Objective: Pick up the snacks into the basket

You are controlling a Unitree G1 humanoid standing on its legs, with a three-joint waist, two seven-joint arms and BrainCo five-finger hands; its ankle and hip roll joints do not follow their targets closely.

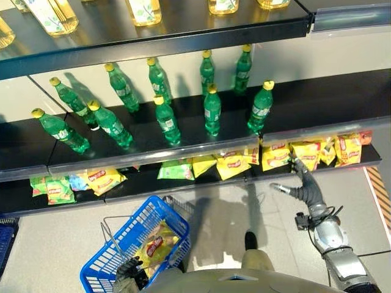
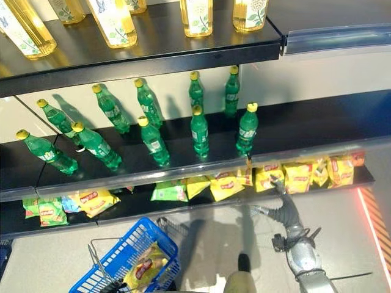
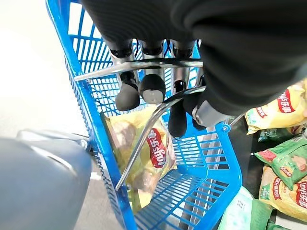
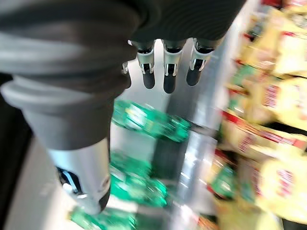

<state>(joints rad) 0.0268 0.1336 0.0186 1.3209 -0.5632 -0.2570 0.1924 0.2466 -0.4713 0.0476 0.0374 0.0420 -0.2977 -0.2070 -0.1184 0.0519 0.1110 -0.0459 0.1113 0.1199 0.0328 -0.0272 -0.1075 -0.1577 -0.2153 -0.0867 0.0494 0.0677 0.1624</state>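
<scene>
Down low, the left hand [image 3: 158,86] has its fingers [image 3: 128,93] curled round the metal handle [image 3: 144,134] of the blue basket [image 1: 131,235], one yellow snack bag [image 1: 157,244] already lying inside. Further out, the right hand [image 1: 299,177] reaches toward the middle shelf, fingers [image 4: 165,76] straight and empty, above the yellow snack packs [image 1: 308,152]. Beyond, green bottles [image 1: 211,110] stand upright on the middle shelf [image 1: 305,107].
</scene>
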